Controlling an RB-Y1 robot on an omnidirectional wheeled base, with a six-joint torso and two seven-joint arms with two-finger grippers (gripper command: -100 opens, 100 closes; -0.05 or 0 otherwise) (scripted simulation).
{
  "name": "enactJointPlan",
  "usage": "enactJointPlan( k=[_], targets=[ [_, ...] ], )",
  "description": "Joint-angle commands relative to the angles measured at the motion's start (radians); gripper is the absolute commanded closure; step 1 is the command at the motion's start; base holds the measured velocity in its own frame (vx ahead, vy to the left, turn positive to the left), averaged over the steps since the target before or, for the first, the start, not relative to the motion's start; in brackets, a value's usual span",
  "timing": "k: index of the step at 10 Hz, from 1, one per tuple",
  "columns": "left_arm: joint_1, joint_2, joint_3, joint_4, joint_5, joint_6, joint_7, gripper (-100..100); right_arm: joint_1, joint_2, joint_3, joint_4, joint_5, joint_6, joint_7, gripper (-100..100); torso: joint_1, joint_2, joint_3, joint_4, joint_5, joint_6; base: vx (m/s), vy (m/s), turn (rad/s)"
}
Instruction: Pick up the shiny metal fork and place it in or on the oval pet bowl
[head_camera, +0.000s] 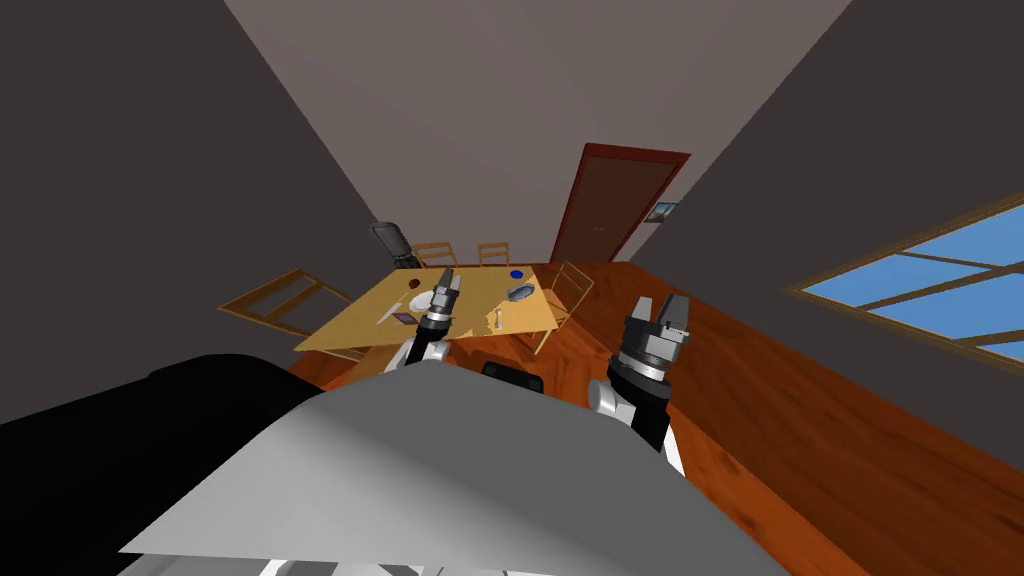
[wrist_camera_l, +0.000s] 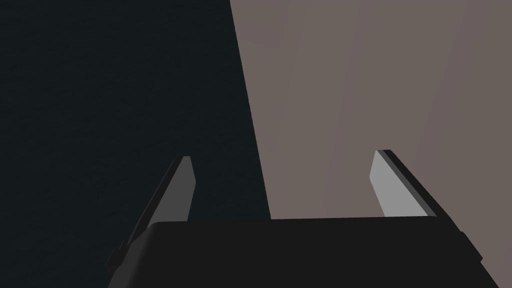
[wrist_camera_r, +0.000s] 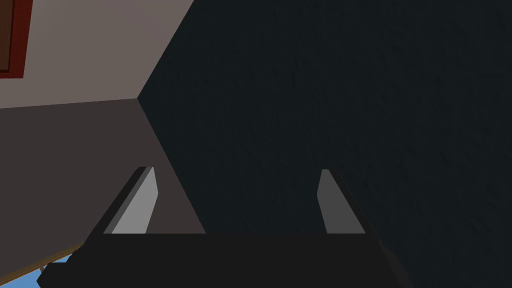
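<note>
Fork at near edge of table, oval bowl just beyond. Left gripper nearer than right gripper; your call, I'd use left. Both wide open, empty.

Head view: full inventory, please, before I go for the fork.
table: one, light wood, ahead
fork: one, pale, table's near edge
oval pet bowl: one, grey, just beyond the fork
disc: one, blue, table's far edge
dish: one, white, table's left part
chairs: at least four, light wood, around the table
door: one, red-brown, far wall
window: one, blue panes, right wall
left gripper: one, grey, before the table, jaws open
right gripper: one, grey, right of the table, jaws open
</note>
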Motion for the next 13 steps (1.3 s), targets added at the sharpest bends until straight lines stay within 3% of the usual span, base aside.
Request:
enactJointPlan(
  k=[1, 5, 8, 13],
  targets=[
    [0.012, 0.011, 0.022, 0.050, -0.013, 0.002, -0.013, -100, 0.000, 0.000, 0.000, 0.000, 0.000, 0.000, 0.000, 0, 0.000, 0.000, 0.000, 0.000, 0.000, 0.000, 0.026, -0.040, -0.277],
    [0.024, 0.021, 0.050, 0.127, -0.031, 0.006, -0.031, -100, 0.000, 0.000, 0.000, 0.000, 0.000, 0.000, 0.000, 0, 0.001, 0.000, 0.000, 0.000, 0.000, 0.000, 0.024, -0.032, -0.158],
    [0.044, 0.031, 0.098, 0.235, -0.061, 0.012, -0.061, -100, 0.000, 0.000, 0.000, 0.000, 0.000, 0.000, 0.000, 0, 0.000, 0.000, 0.000, 0.000, 0.000, 0.000, 0.032, -0.043, -0.281],
    [0.058, 0.036, 0.133, 0.338, -0.082, 0.016, -0.082, -100, 0.000, 0.000, 0.000, 0.000, 0.000, 0.000, 0.000, 0, 0.000, 0.001, 0.000, 0.000, 0.000, 0.000, 0.026, -0.031, -0.161]
  ],
)
